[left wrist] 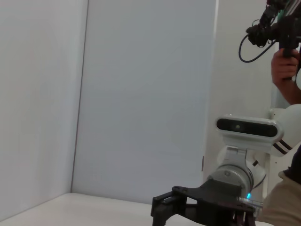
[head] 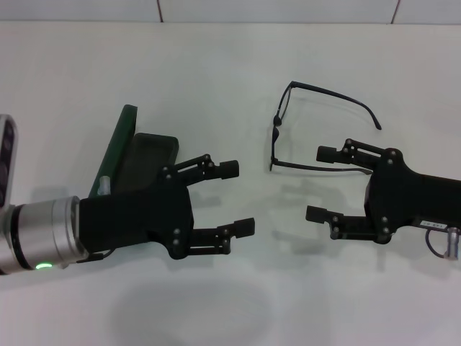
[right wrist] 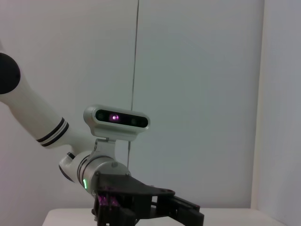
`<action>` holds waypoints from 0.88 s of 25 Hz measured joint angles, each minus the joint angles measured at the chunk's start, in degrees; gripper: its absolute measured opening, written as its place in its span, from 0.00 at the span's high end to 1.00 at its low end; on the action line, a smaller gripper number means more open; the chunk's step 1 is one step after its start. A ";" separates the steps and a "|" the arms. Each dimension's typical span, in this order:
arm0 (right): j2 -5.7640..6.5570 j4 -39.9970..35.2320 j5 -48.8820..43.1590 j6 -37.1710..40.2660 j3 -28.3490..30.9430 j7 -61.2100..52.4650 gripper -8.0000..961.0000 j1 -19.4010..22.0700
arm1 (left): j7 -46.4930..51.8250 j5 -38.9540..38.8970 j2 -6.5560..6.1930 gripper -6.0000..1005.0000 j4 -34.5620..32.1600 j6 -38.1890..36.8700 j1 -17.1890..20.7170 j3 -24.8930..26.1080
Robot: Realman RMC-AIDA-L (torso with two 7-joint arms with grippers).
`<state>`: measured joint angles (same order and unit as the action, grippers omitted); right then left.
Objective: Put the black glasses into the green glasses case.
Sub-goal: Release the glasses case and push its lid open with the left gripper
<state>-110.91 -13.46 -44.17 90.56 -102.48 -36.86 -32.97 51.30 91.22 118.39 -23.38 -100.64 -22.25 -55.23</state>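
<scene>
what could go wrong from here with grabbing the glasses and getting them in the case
1. The black glasses lie unfolded with thin temples; the open right gripper is well above the near temple and could nudge or bend it rather than grip it.
2. The open left gripper and its arm cover much of the open green glasses case, which may block placement or knock the case.

The black glasses (head: pixel 317 126) have a thin black frame and clear lenses, and they lie on a plain white surface (head: pixel 216 65). The green glasses case (head: pixel 137 155) is dark green with a darker, near-black lining. Both the left end effector (head: pixel 238 197) and the right end effector (head: pixel 321 183) are matte black.
</scene>
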 joint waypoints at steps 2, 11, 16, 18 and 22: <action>0.00 -0.09 -0.01 -0.01 0.00 -0.04 0.15 -0.02 | 0.00 0.01 0.00 0.16 0.00 0.00 0.03 -0.18; 0.06 -0.48 -0.06 0.37 -0.23 -0.19 0.15 -0.07 | 0.23 -0.46 0.23 0.18 0.35 0.00 1.00 0.31; 0.08 -0.53 -0.06 0.56 -0.02 -0.21 0.16 0.46 | 5.19 -3.29 0.29 0.19 -0.69 0.00 1.35 3.46; 0.06 -0.58 -0.06 0.63 -0.01 -0.22 0.16 0.51 | 12.38 -4.52 -0.53 0.19 -3.08 0.13 1.09 5.02; 0.13 -0.61 -0.05 1.03 0.00 -0.23 0.16 0.43 | 30.02 -3.49 -3.49 0.20 -11.65 2.11 -0.02 5.71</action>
<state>-110.78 -14.07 -44.23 91.59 -102.48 -37.09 -32.54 81.31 87.73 114.90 -35.03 -98.53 -22.27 -49.52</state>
